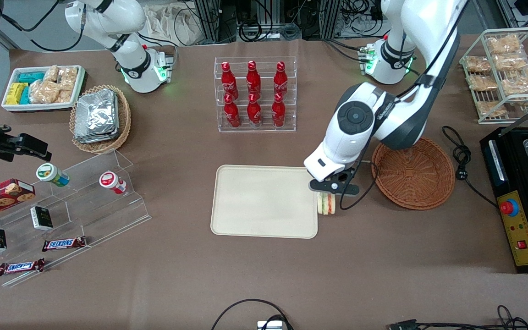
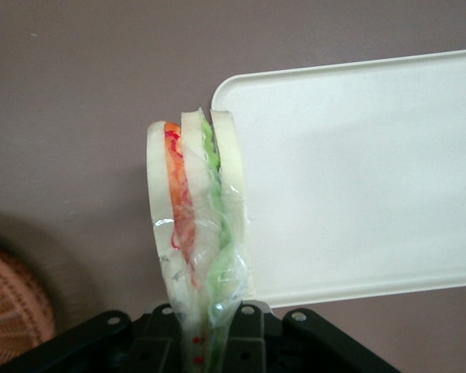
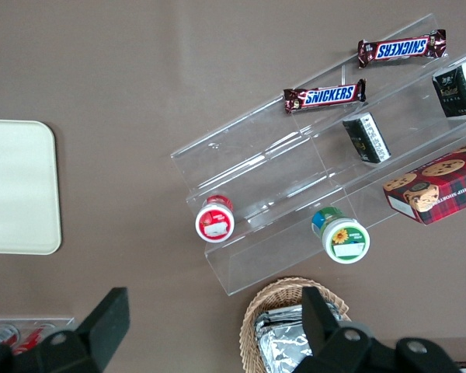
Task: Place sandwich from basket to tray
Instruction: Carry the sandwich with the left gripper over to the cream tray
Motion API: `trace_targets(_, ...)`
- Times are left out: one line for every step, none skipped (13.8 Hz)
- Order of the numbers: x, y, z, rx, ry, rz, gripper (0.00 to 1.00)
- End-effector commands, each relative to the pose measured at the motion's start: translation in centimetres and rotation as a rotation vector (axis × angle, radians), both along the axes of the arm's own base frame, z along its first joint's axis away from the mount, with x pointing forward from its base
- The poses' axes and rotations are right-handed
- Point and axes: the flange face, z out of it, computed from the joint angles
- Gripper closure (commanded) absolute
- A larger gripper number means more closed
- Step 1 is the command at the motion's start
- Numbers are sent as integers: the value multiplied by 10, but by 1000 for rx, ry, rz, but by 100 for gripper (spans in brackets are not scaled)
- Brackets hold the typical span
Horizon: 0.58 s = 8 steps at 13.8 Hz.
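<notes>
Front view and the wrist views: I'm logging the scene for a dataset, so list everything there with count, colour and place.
sandwich: 1, white with orange and green layers, held at the tray's edge
tray: 1, cream, mid-table
basket: 1, reddish-brown wicker, beside the working arm
cola bottles: 6, red, in a clear rack farther from the front camera than the tray
foil packets: a stack, silver, in a tan basket toward the parked arm's end
Snickers bars: 2, brown, on the clear stepped stand
cookie box: 1, red, on that stand
snack bags: several, tan, in a wire rack toward the working arm's end
claw: black, shut on the sandwich
</notes>
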Motion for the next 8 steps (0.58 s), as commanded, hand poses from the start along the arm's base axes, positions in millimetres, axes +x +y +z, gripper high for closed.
trace_targets(6, -20, -17, -17, -5, 6, 82)
trace_targets(1, -31, -28, -24, -4, -13, 82)
trace_targets(-4, -42, -40, -26, 5, -27, 82)
trace_targets(-5, -48, -49, -33, 7, -27, 83)
trace_targets(-5, -49, -55, -33, 0, -6, 83)
trace_targets(-5, -50, -63, -16, -5, -12, 83)
trace_targets(-5, -50, -73, -6, -6, -14, 83)
trace_targets(-4, -53, -80, -16, -11, -5, 83)
